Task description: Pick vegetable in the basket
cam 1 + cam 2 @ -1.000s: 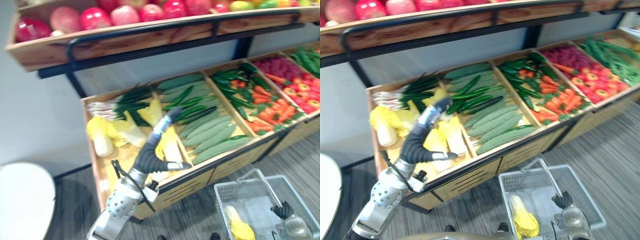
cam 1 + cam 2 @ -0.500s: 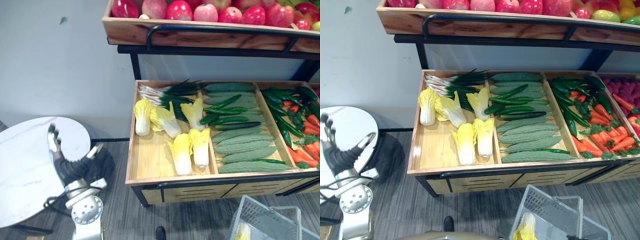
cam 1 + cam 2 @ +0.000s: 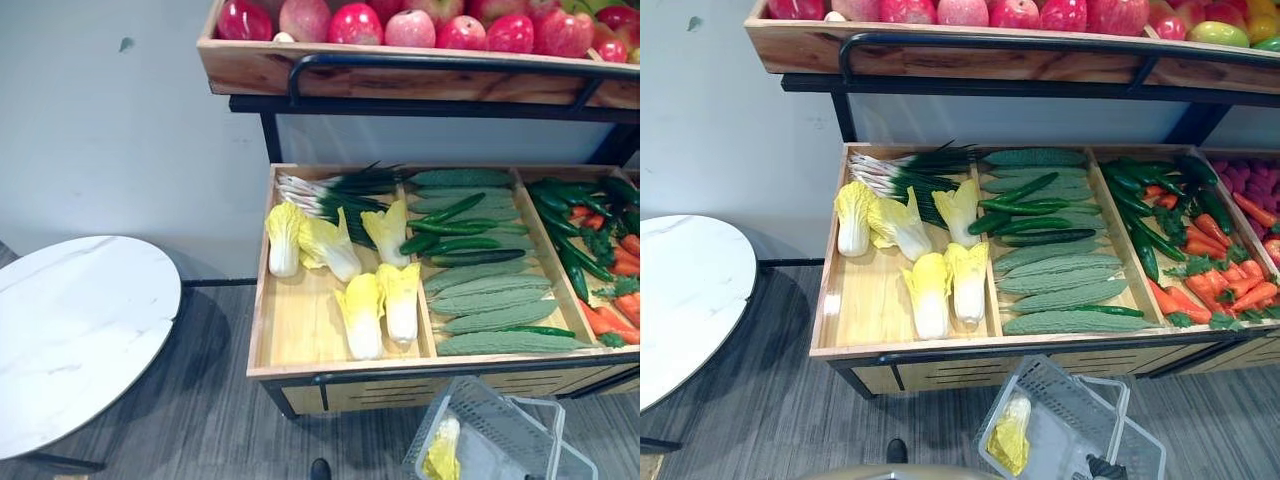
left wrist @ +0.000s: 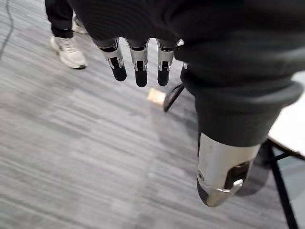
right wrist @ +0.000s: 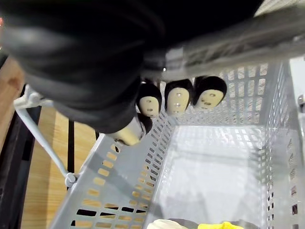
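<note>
A grey plastic basket hangs tilted below the shelf's front edge, with one yellow napa cabbage lying in it. My right hand has its fingers curled round the basket's handle; the cabbage shows at the basket's bottom. More napa cabbages lie in the left compartment of the wooden vegetable shelf. My left hand hangs over the grey floor with straight fingers and holds nothing.
Scallions lie behind the cabbages on the shelf; cucumbers and bitter gourds, green peppers and carrots fill the other compartments. Apples line the upper shelf. A round white table stands at the left. A person's shoe is on the floor.
My left arm has drawn back from the cabbages on the shelf, passed in front of the round table, and dropped out of the eye views. The basket now hangs tilted and further left.
</note>
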Controlling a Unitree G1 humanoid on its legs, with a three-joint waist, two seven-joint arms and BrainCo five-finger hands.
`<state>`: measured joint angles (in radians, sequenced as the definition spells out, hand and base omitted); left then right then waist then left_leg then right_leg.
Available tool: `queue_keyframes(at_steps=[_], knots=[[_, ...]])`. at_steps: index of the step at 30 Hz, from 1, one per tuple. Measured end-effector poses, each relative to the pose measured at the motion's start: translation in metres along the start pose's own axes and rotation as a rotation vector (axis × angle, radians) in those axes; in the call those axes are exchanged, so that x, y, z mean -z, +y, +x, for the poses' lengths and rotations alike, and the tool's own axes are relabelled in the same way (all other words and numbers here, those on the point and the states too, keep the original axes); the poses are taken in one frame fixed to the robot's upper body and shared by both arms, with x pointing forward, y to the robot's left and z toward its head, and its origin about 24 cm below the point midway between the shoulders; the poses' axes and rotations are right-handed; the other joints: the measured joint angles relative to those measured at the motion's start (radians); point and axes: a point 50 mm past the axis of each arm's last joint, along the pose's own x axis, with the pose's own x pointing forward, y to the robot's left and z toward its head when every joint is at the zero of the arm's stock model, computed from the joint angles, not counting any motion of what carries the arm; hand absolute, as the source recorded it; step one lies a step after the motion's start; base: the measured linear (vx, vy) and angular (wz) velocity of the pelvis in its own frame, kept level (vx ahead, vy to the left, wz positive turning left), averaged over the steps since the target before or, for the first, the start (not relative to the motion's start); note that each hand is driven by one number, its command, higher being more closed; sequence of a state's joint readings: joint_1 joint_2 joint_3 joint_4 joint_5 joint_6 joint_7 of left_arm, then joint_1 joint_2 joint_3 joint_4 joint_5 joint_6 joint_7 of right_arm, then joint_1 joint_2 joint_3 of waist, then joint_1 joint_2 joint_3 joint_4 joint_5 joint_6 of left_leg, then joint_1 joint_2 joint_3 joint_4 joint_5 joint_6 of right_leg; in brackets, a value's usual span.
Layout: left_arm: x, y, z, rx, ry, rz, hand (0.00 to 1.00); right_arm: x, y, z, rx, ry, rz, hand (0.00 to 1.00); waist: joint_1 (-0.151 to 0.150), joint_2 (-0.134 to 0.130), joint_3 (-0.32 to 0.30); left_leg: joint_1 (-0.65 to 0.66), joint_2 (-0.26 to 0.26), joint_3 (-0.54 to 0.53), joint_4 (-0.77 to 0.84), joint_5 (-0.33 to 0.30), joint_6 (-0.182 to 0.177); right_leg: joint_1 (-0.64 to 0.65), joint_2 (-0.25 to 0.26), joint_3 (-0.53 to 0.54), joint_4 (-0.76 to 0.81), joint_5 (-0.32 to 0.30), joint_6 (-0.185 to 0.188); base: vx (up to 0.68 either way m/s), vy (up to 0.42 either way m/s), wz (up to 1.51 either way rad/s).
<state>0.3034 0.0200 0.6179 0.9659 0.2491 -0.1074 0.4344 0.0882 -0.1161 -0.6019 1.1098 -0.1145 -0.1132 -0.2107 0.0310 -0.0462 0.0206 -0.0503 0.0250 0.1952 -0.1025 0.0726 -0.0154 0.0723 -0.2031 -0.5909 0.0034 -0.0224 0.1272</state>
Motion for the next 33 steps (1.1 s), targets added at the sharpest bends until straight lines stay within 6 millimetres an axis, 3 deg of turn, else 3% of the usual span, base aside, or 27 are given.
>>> queue_keyframes(at_steps=[15, 18, 21, 23, 25, 26, 27, 28, 30, 33], knots=[[-0.009, -0.039, -0.01, 0.321, -0.082, 0.19, 0.0, -0.011, 0.008, 0.003, -0.019, -0.011, -0.028, 1.0, -0.002, 0.003, 0.008, 0.05, 0.008, 0.063, 0.002, -0.03, -0.007, 0.001, 0.004, 0.073, 0.018, -0.018, -0.005, 0.04, -0.016, -0.14], [-0.008, -0.042, -0.012, 0.343, -0.089, 0.213, 0.0, -0.011, 0.006, 0.004, -0.015, -0.012, -0.025, 1.0, -0.006, 0.0, 0.026, 0.078, 0.003, 0.084, 0.007, -0.044, 0.0, 0.0, -0.016, 0.097, 0.07, -0.038, -0.002, 0.06, 0.018, -0.19], [-0.012, -0.047, -0.014, 0.371, -0.121, 0.245, 0.0, -0.016, 0.002, 0.005, 0.006, -0.029, -0.019, 1.0, -0.019, 0.009, 0.056, 0.082, 0.009, 0.114, 0.096, -0.108, 0.009, -0.034, -0.049, 0.165, 0.177, -0.043, -0.007, 0.02, 0.076, -0.29], [-0.015, -0.045, -0.012, 0.379, -0.153, 0.296, 0.0, -0.021, 0.008, 0.004, -0.014, -0.053, -0.019, 1.0, -0.012, 0.009, 0.055, 0.054, 0.032, 0.186, 0.136, -0.142, 0.014, -0.112, -0.039, 0.262, 0.219, -0.008, -0.025, -0.02, 0.108, -1.01], [-0.023, -0.043, -0.009, 0.376, -0.191, 0.336, 0.0, -0.025, 0.014, 0.003, -0.038, -0.073, -0.037, 1.0, -0.01, 0.014, 0.061, 0.032, 0.059, 0.249, 0.15, -0.154, 0.024, -0.159, -0.017, 0.303, 0.197, 0.071, -0.031, -0.03, 0.11, -1.1], [-0.034, -0.044, -0.006, 0.37, -0.234, 0.357, 0.0, -0.027, 0.017, 0.003, -0.048, -0.08, -0.035, 1.0, -0.013, 0.021, 0.082, 0.033, 0.078, 0.299, 0.166, -0.149, 0.049, -0.158, 0.003, 0.301, 0.14, 0.14, -0.033, -0.09, 0.072, -0.98], [-0.04, -0.044, -0.005, 0.37, -0.26, 0.364, 0.0, -0.031, 0.023, 0.002, -0.065, -0.095, -0.038, 1.0, -0.013, 0.029, 0.103, 0.026, 0.094, 0.346, 0.164, -0.154, 0.068, -0.163, -0.004, 0.248, 0.18, 0.114, -0.049, -0.13, 0.1, -1.02], [-0.043, -0.043, -0.004, 0.364, -0.279, 0.376, 0.0, -0.036, 0.024, 0.002, -0.067, -0.112, -0.037, 1.0, -0.021, 0.022, 0.115, 0.028, 0.093, 0.376, 0.162, -0.154, 0.074, -0.18, -0.034, 0.172, 0.306, 0.045, -0.079, -0.14, 0.081, -0.85], [-0.044, -0.04, -0.003, 0.358, -0.285, 0.383, 0.0, -0.04, 0.021, 0.003, -0.064, -0.127, -0.042, 1.0, -0.023, 0.016, 0.117, 0.053, 0.102, 0.457, 0.156, -0.156, 0.079, -0.151, -0.083, 0.048, 0.511, -0.049, -0.103, -0.06, 0.073, -1.0], [-0.041, -0.04, -0.004, 0.36, -0.277, 0.384, 0.0, -0.042, 0.026, 0.003, -0.082, -0.129, -0.058, 1.0, -0.016, 0.014, 0.116, 0.071, 0.105, 0.553, 0.16, -0.156, 0.079, -0.076, -0.096, 0.022, 0.575, -0.058, -0.101, -0.04, -0.008, -1.26]])
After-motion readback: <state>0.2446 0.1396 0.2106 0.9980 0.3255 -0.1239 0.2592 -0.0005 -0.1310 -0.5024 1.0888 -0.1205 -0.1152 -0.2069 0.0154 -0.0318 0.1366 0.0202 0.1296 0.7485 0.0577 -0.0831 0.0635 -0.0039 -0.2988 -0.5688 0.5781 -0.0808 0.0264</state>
